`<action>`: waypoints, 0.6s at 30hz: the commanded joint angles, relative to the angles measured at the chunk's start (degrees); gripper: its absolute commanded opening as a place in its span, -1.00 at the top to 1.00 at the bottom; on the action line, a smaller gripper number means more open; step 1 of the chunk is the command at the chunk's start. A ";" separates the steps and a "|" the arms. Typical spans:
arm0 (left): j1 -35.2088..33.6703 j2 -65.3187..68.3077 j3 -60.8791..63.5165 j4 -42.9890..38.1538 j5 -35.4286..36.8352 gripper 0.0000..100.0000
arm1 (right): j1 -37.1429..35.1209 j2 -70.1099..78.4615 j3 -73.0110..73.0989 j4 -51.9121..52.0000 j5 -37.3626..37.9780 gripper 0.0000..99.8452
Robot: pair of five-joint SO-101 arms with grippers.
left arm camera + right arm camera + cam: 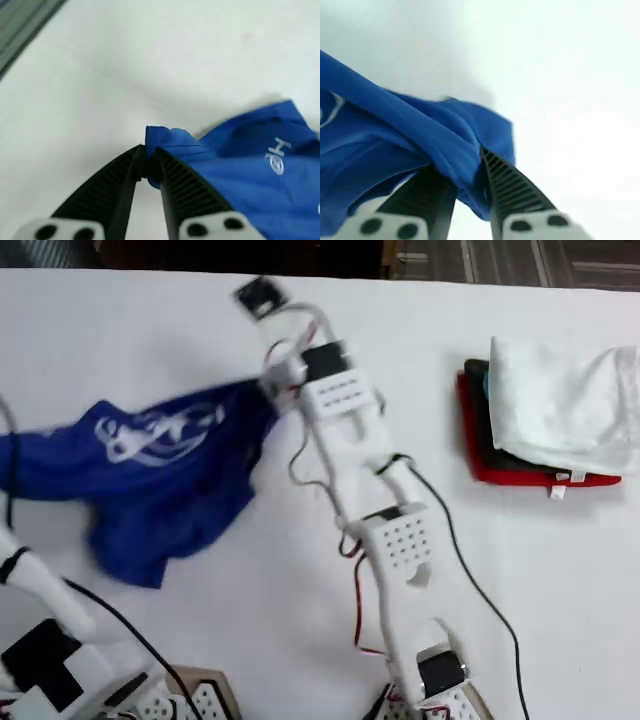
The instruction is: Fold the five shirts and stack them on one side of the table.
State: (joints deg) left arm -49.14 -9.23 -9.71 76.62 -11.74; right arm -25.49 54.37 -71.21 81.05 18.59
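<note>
A: L side first?
B: L gripper: jaws clamped tight on a bunched edge of the blue shirt, white table behind it.
A: The shirt itself?
B: Not folded. It's crumpled over the table's L half, white print up, and one end runs off the L edge of the high view.
A: Middle?
B: R gripper is at the shirt's R end, w/ its arm stretched out from the near edge. Its wrist cam shows the jaws pinched on a thick fold of blue cloth.
A: R side?
B: A stack, well apart from the blue one. Red shirt at the bottom, black shirt on it, folded white shirt on top, shifted R.
</note>
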 commanded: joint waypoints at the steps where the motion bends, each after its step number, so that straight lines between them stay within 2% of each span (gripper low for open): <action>1: 8.62 -1.14 -1.10 0.53 -0.09 0.94 | 4.09 -1.27 -11.16 1.89 6.33 0.96; 6: 19.96 -6.15 -3.47 0.53 4.40 0.94 | 9.19 -1.27 -19.87 3.82 13.89 0.96; 10: 25.67 -10.99 -4.88 0.09 7.47 0.94 | 12.00 -0.04 -20.13 0.92 14.33 0.96; 16: 24.97 -10.02 -1.45 0.00 7.47 0.94 | 14.02 4.97 -16.09 -5.67 14.33 0.94; 18: 23.82 -8.70 1.98 -1.41 7.47 0.94 | 14.02 5.58 -16.53 -4.44 14.33 0.83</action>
State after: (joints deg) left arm -23.82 -18.29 -9.98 76.97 -4.88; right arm -12.04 60.44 -86.95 77.27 32.48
